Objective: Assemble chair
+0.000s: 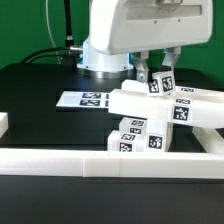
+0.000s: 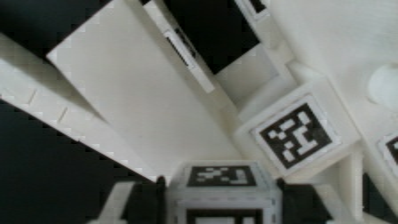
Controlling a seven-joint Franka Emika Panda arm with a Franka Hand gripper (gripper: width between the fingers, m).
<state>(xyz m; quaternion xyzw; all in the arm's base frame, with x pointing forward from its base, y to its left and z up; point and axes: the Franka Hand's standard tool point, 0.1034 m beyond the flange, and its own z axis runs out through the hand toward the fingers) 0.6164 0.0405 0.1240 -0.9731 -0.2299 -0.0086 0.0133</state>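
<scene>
You see the gripper point(image 1: 157, 73) clamped on a tagged post point(image 1: 157, 85) atop the chair point(image 1: 150, 128); it sits on the black surface point(image 1: 40, 100) toward the exterior view's right, just beyond the near white rail point(image 1: 60, 162)

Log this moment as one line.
pincer: shut on tagged post | post: above other chair pieces

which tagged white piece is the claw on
The topmost tagged piece, clamped between the claw fingers above the slanted long panel; the other tagged blocks sit lower, nearer the border rail.
</scene>
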